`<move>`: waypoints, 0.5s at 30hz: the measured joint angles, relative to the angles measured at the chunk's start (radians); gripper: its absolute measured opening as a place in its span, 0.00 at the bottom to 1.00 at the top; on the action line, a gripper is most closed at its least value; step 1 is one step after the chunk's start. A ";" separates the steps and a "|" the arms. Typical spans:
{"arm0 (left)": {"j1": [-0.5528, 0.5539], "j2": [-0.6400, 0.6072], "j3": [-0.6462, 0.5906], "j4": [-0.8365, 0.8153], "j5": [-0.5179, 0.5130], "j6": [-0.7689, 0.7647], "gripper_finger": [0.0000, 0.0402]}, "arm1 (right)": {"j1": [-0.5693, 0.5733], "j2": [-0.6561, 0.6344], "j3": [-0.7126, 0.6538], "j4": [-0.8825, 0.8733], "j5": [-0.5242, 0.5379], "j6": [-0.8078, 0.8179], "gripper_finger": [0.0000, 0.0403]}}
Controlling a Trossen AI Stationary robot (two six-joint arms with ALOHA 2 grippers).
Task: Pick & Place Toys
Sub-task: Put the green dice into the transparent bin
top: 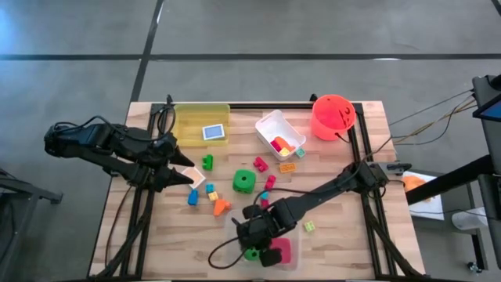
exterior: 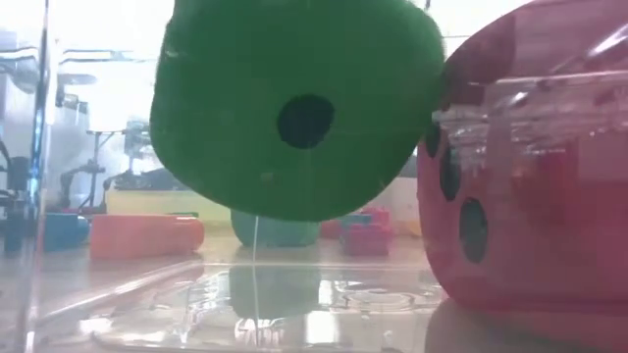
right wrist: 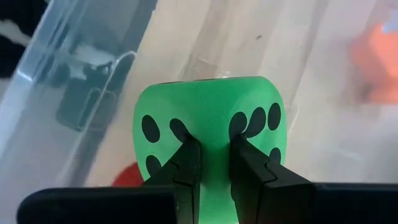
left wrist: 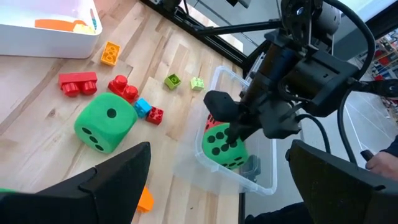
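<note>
The right gripper (right wrist: 210, 163) has its fingers pinched together on a fold of the soft green die (right wrist: 208, 134), and it holds the die inside the clear tub (left wrist: 264, 158) at the worktop's near edge. In the low view the die hangs a little above the tub floor, just beside the pink die (exterior: 535, 186) that already lies in the same tub; whether the two touch I cannot tell.

To do this step well, I think the arm should go down until the green die rests on the tub floor, and only then spread the fingers. The die is foam and is squeezed at the grip, so it may spring or roll when it is released; a low and slow release would keep it inside the tub. After that the gripper should rise straight up, clear of the tub wall.

The green die is bright green with rounded corners and dark round dots, some of them pressed out of shape near the fingers.

The left gripper (top: 184, 176) waits with its fingers wide apart and empty, well away from the clear tub, near the yellow tub (top: 202, 117). A second green die (top: 243, 181) and many small blocks still lie on the worktop (top: 344, 239) beyond the clear tub.
</note>
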 joint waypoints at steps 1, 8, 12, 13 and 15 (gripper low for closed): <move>0.000 0.000 0.000 0.000 0.000 0.000 0.92 | 0.000 0.000 0.000 0.000 0.000 -0.038 0.11; 0.000 0.000 0.000 -0.024 0.000 0.000 0.92 | 0.018 0.000 0.000 0.001 -0.003 -0.346 0.11; 0.000 0.000 0.000 -0.033 0.000 0.000 0.92 | 0.038 0.000 0.000 0.003 0.050 -0.490 0.11; 0.000 0.000 0.000 -0.033 0.000 0.000 0.92 | 0.041 0.000 0.000 0.004 0.068 -0.513 0.11; 0.000 0.000 0.000 -0.033 0.000 0.000 0.92 | 0.044 0.000 0.000 0.005 0.074 -0.556 0.11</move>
